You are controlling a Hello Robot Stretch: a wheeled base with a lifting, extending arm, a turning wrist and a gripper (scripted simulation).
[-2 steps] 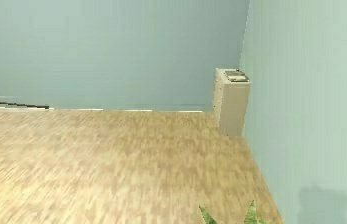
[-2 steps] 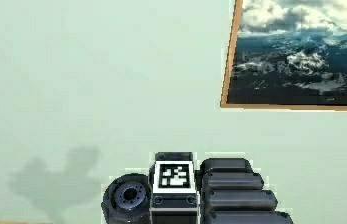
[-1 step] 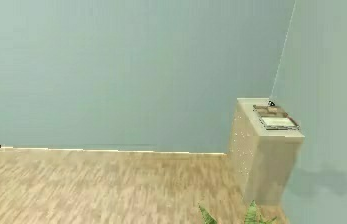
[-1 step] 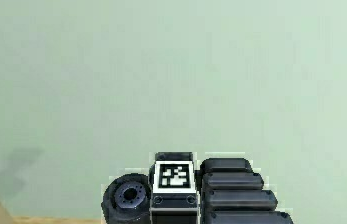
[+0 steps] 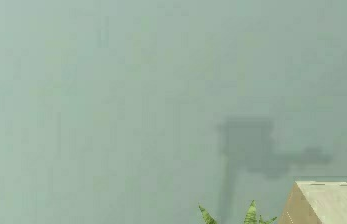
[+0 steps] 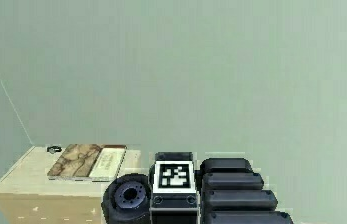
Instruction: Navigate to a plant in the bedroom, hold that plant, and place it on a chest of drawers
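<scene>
Though it's cropped, plant (image 5: 249, 213) looks green

So in the arm side view the arm (image 6: 233, 188) sits low at the bottom edge, just right of the middle, and it looks pretty short: its dark sections are bunched up one behind the other. At its left end there's one white square (image 6: 176, 177) with black marks, facing the camera. Right next to that, further left, is the hand (image 6: 129, 197), a dark rounded body. I can't make out its fingers, so no idea whether it's holding anything.
</scene>
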